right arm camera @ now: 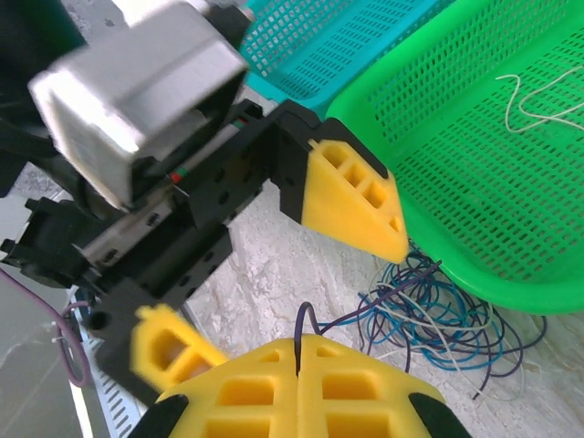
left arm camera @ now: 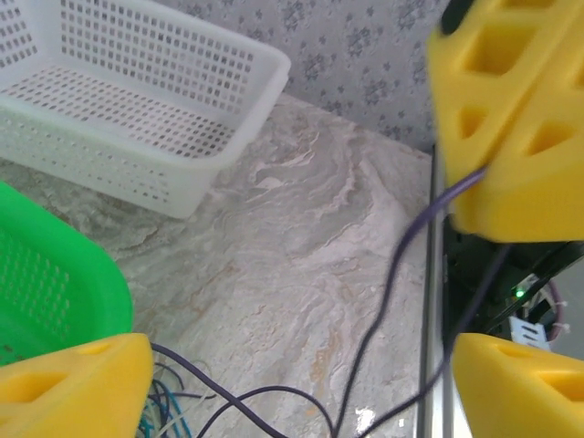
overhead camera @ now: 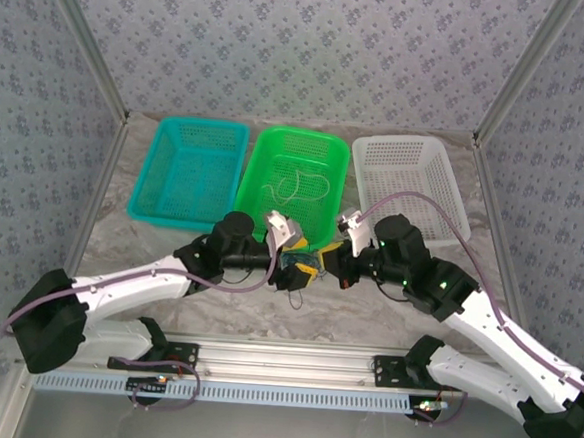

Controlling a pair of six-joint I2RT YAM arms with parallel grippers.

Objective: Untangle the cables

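A tangle of thin blue, whitish and dark purple cables (right arm camera: 438,310) lies on the marbled table against the green basket's near wall. My right gripper (right arm camera: 299,342) is shut on a dark purple cable (left arm camera: 401,255), which runs from its pinched yellow fingers (left arm camera: 511,109) down to the table. My left gripper (left arm camera: 301,365) is open, its yellow fingers (right arm camera: 356,196) standing on either side of that purple strand without touching it. From above, the left gripper (overhead camera: 299,268) and the right gripper (overhead camera: 331,257) meet just in front of the green basket. A whitish cable (overhead camera: 294,186) lies loose inside the green basket.
Three mesh baskets stand in a row at the back: teal (overhead camera: 190,167), green (overhead camera: 277,148) and white (overhead camera: 415,178). The white basket (left arm camera: 137,100) is close to my left gripper. A metal rail (overhead camera: 282,359) runs along the table's near edge.
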